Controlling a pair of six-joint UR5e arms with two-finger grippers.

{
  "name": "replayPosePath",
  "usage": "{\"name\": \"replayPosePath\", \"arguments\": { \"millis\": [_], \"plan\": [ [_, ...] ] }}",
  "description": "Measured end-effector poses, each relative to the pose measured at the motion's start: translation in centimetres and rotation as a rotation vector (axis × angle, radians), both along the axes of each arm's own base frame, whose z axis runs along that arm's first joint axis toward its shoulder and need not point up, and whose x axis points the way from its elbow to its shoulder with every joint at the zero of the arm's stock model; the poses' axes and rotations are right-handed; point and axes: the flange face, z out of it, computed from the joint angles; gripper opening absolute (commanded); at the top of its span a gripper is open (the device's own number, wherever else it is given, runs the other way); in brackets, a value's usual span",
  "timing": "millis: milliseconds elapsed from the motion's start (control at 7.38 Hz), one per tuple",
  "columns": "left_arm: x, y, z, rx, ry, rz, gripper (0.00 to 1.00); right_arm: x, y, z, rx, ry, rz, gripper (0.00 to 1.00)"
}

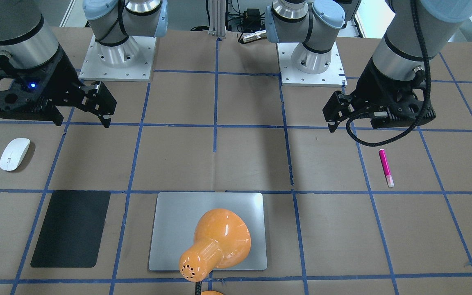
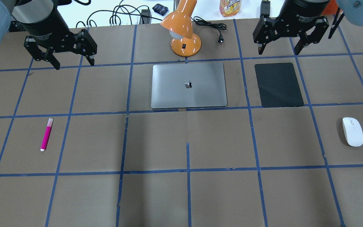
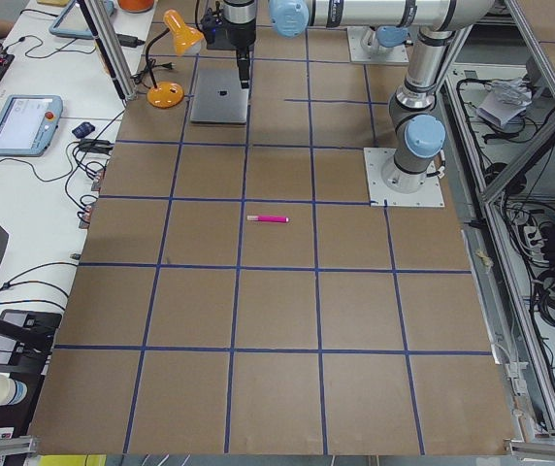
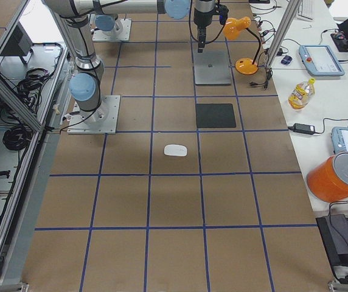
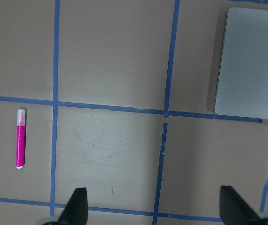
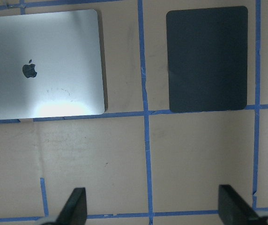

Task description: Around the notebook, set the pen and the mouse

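**Markings.** Notebook (image 2: 188,85): a dark apple logo (image 2: 188,84) at the middle of the lid, with no other writing seen on it. Right arm's wrist housing: pale lettering (image 2: 307,15) that reads "2F Adaptive"; the rest is too small to make out. Bottle (image 2: 230,6) beyond the far edge: yellow label, text not legible. Pen, mouse and mat: no writing can be read.

**Left claw** (image 2: 74,64): spread wide and empty, touching nothing, hanging above the surface (image 2: 219,142) left of its middle.

**Right claw** (image 2: 278,52): also spread wide and empty, hanging nearer the robot than the black mat (image 2: 278,84).

**Pen** (image 2: 46,134): magenta, lying flat on the robot's left side with its pale cap end pointing away from the robot. It lies well apart from the notebook, in a grid row nearer the robot.

**Mouse** (image 2: 352,131): white, on the robot's far right, past the black mat and nearer the robot than it. It lies well apart from the notebook.

**Notebook**: closed and flat at the middle of the far row, with the black mat just beside it on the right, the two not touching.

**Lamp** (image 2: 183,31): orange, with its base just beyond the notebook's far edge.

**Surface**: brown, marked in squares by blue tape.
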Motion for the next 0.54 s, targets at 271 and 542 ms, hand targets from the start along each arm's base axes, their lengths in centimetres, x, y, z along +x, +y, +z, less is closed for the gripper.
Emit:
{"name": "replayPosePath", "arguments": {
  "millis": [271,542],
  "plan": [
    [0.0,0.0,-0.1,0.001,0.0,0.0,1.0,0.0,-0.1,-0.1,0.003,0.0,0.001,1.0],
    [0.4,0.0,-0.4,0.011,0.001,-0.003,1.0,-1.1,-0.5,-0.1,0.003,0.004,-0.006,1.0]
  ]
}}
